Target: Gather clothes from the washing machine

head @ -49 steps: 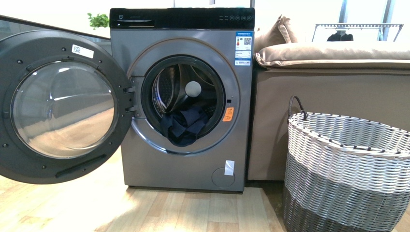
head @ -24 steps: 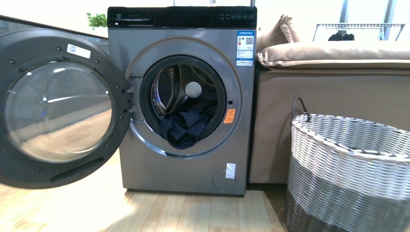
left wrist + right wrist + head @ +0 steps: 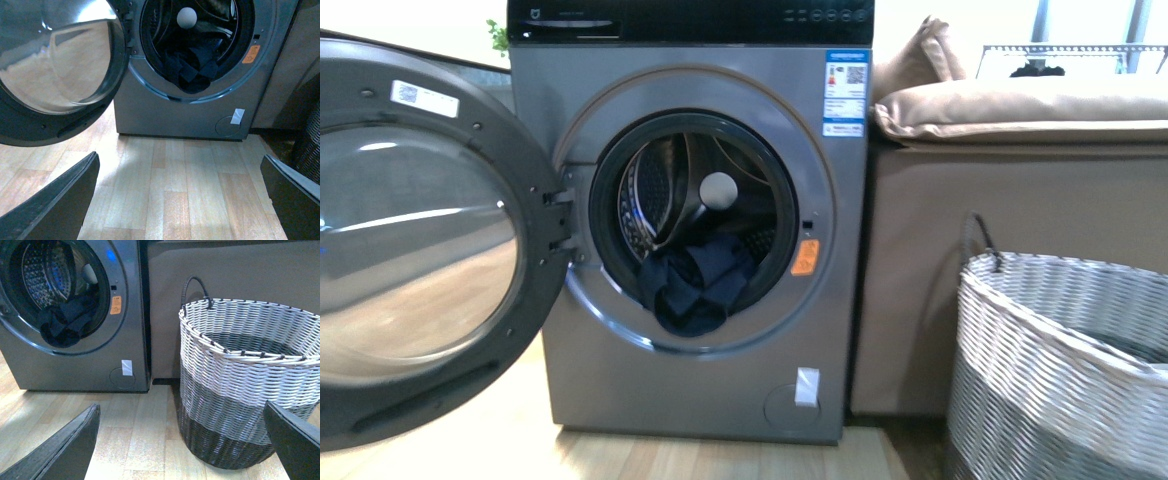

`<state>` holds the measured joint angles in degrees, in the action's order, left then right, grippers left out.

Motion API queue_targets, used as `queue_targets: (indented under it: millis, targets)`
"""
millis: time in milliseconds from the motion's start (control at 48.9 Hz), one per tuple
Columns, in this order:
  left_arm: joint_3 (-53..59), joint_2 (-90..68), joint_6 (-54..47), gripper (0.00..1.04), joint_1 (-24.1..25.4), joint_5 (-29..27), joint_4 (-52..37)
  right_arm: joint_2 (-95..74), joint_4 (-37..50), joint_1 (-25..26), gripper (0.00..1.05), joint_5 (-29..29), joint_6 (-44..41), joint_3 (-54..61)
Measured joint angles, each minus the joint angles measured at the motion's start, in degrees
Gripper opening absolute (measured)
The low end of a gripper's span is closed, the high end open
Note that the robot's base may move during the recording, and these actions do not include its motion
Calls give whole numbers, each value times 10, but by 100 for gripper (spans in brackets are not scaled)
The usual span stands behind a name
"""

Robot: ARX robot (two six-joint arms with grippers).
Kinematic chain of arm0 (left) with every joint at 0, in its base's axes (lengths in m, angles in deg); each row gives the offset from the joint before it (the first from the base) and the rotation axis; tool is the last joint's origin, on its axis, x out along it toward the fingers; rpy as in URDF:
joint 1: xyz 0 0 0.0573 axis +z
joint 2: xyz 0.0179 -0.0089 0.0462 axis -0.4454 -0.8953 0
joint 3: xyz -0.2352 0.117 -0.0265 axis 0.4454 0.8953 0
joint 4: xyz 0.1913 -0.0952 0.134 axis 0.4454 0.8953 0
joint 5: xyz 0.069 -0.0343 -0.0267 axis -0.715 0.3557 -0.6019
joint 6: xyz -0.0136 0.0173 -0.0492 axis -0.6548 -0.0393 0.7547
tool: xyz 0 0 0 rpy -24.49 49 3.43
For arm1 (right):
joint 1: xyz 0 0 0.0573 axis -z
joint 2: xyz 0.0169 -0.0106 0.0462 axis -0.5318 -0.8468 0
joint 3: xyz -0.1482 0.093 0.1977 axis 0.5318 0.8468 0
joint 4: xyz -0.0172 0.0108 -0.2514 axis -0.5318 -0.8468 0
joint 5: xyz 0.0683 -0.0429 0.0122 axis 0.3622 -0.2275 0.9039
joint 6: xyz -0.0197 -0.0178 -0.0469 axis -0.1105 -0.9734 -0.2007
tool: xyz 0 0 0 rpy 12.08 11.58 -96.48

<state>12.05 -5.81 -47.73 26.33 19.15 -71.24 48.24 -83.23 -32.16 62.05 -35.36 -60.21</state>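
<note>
The grey washing machine (image 3: 700,380) fills the middle of the front view, its round door (image 3: 410,240) swung open to the left. Dark navy clothes (image 3: 695,285) lie in the drum mouth and hang a little over the lower rim. They also show in the left wrist view (image 3: 192,70) and the right wrist view (image 3: 67,320). Neither arm shows in the front view. My left gripper (image 3: 180,200) is open and empty above the wooden floor, well short of the machine. My right gripper (image 3: 182,445) is open and empty, low before the basket.
A grey-white woven basket (image 3: 1060,380) with a dark handle stands at the right, also in the right wrist view (image 3: 250,385). A beige sofa (image 3: 1010,190) with cushions sits behind it, beside the machine. Wooden floor (image 3: 185,175) lies before the machine. A pale ball (image 3: 718,190) shows inside the drum.
The view has moved closer to the washing machine. The machine, door and basket now look larger, and the basket has slid toward the right edge. The clothes have not moved.
</note>
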Motion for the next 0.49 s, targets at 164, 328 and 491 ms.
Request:
queue_targets:
  millis: [164,328,491]
  targets:
    - [0,1,0,98,0,-1,0,0,0,0,97,0,0,0]
    - [0,-2,0,98,0,-1,0,-2,0,0,97,-1,0,0]
    - [0,1,0,98,0,-1,0,0,0,0,97,1,0,0]
